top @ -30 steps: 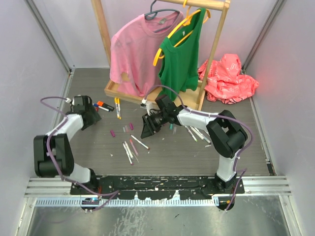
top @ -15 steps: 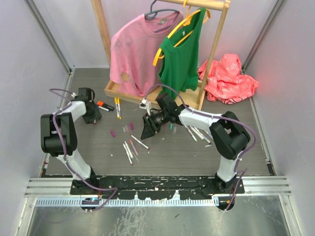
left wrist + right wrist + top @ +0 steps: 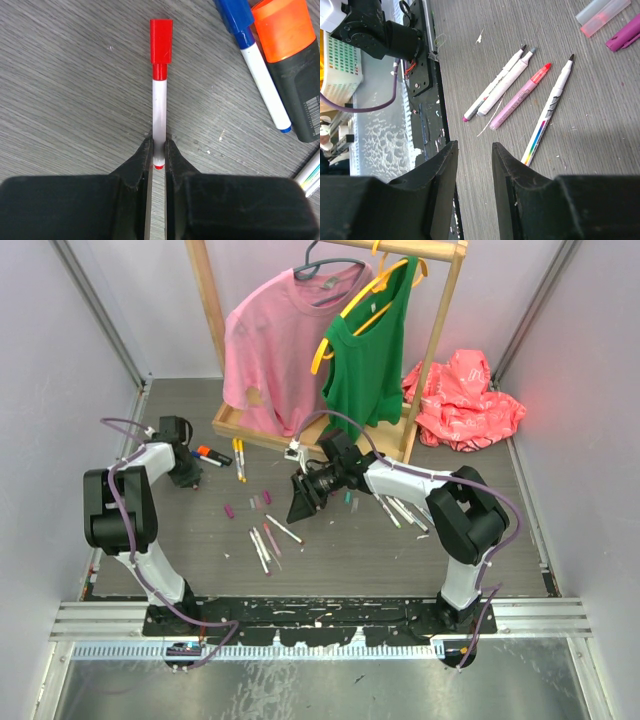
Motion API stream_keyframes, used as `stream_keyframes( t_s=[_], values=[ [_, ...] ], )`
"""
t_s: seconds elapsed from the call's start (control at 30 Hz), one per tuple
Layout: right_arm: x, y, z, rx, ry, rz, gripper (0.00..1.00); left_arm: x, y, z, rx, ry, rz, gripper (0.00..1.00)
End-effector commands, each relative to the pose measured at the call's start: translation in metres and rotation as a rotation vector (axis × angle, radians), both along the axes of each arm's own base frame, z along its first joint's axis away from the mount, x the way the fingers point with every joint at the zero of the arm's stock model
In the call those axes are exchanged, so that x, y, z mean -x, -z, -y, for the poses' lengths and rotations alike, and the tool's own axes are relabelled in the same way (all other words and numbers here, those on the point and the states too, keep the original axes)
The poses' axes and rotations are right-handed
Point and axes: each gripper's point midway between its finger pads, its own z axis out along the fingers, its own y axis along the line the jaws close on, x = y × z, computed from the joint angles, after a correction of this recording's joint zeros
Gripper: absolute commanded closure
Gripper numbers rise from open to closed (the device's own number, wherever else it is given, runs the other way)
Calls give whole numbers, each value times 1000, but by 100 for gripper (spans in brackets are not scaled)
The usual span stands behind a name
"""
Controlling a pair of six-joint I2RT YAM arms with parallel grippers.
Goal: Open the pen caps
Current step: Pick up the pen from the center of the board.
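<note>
Left wrist view, bottom centre: left gripper (image 3: pixel 158 152) pinched tight on the tail of a thin white marker barrel (image 3: pixel 159 105). Its square red plastic cap (image 3: pixel 161 34) sits on the far end, top centre. Upper right: blue-capped white pen (image 3: pixel 252 50), orange-and-black highlighter (image 3: pixel 290 55).

Right wrist view: right gripper (image 3: pixel 474 150) narrowly parted, empty. Beyond it, loose uncapped markers (image 3: pixel 502 82) at centre; purple plastic cap (image 3: pixel 625 35) upper right.

left arm (image 3: pixel 150 462) and right arm (image 3: pixel 405 480) extended, wrists low
left gripper (image 3: pixel 158 152) pinched on a red marker (image 3: pixel 159 107); right gripper (image 3: pixel 475 160) fingers slightly parted
</note>
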Motion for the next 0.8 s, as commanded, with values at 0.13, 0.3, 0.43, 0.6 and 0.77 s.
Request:
stream_keyframes(
  t_s=[0.13,0.3,0.43,0.6,0.77],
  values=[
    [-8,-42,-4,-93,-23,88,61,10,-9,11,61,20,16,100],
    [-12,-52,1,-104,-25,124,61,14,-35,30,150,46,142,100],
    [-16,-68,7,-132,-19,175,60,22,-59,48,229,70,268,100],
    [-29,-95,24,-177,24,240,60,35,-95,85,407,137,468,100],
    [-48,-123,53,-249,111,288,60,50,-141,141,654,296,662,100]
  ],
)
